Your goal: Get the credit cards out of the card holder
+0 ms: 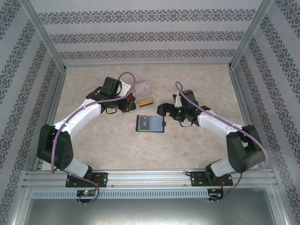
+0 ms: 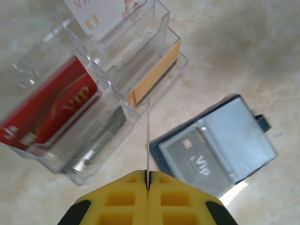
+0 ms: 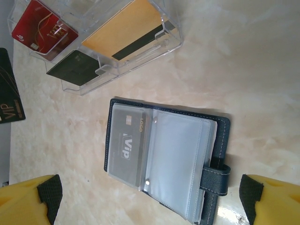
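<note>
- The card holder point(image 3: 161, 161) lies open and flat on the tabletop point(image 3: 234, 70), with its clear sleeves facing up and its closure tab point(image 3: 216, 176) sticking out at one side.
- One grey card point(image 3: 127, 145) with the word VIP sits inside a sleeve of the holder.
- In the top view the holder is between the two claws, near a clear plastic stand point(image 3: 171, 40) but apart from it.
- The stand keeps several cards in its tiers: a red card point(image 2: 51, 105), a white card point(image 2: 101, 14), an orange-gold card point(image 3: 124, 30) and a dark card point(image 3: 75, 65).
- The left claw point(image 2: 148, 176) is clenched, and its yellow fingers pinch a thin card point(image 2: 147, 136). This card is seen from its edge, as a fine line, and it stands up in front of the stand.
- A black card with gold letters point(image 3: 7, 91) shows at the left border of the right wrist view. I cannot tell if it is the same card that the left claw pinches.
- The right claw point(image 3: 150, 201) is released. Its jaws stand wide, in the air near the holder, and they grip nothing.
</note>
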Available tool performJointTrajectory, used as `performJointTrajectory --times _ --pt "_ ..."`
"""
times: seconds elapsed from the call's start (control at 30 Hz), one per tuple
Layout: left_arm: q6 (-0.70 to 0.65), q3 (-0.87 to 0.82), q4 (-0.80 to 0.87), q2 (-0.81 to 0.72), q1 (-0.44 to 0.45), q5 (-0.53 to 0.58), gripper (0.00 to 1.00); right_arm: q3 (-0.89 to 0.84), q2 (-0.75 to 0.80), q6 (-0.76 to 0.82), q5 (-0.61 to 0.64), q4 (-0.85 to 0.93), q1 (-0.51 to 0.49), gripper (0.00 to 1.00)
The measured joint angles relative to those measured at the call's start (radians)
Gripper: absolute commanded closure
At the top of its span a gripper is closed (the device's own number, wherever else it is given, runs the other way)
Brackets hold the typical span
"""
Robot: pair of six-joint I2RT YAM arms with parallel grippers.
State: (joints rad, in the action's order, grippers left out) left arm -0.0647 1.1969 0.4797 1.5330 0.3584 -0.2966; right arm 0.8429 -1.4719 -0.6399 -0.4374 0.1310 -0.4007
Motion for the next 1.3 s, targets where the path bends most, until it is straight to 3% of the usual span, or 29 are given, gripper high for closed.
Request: performJointTrajectory --times 0.37,0.53,1.3 --pt "-0.432 0.209 0.225 0.138 0.000 -0.021 1.00 0.035 -0.033 -0.011 0.005 0.018 0.000 0.02" --pt "-0.550 0.254 0.291 0.204 0.000 -0.023 1.00 0.047 -0.033 -0.031 0.011 0.020 0.000 0.02" --pt "-0.653 0.495 0.438 0.483 -0.020 0.077 1.00 0.063 0.019 -0.095 0.082 0.026 -0.023 0.02"
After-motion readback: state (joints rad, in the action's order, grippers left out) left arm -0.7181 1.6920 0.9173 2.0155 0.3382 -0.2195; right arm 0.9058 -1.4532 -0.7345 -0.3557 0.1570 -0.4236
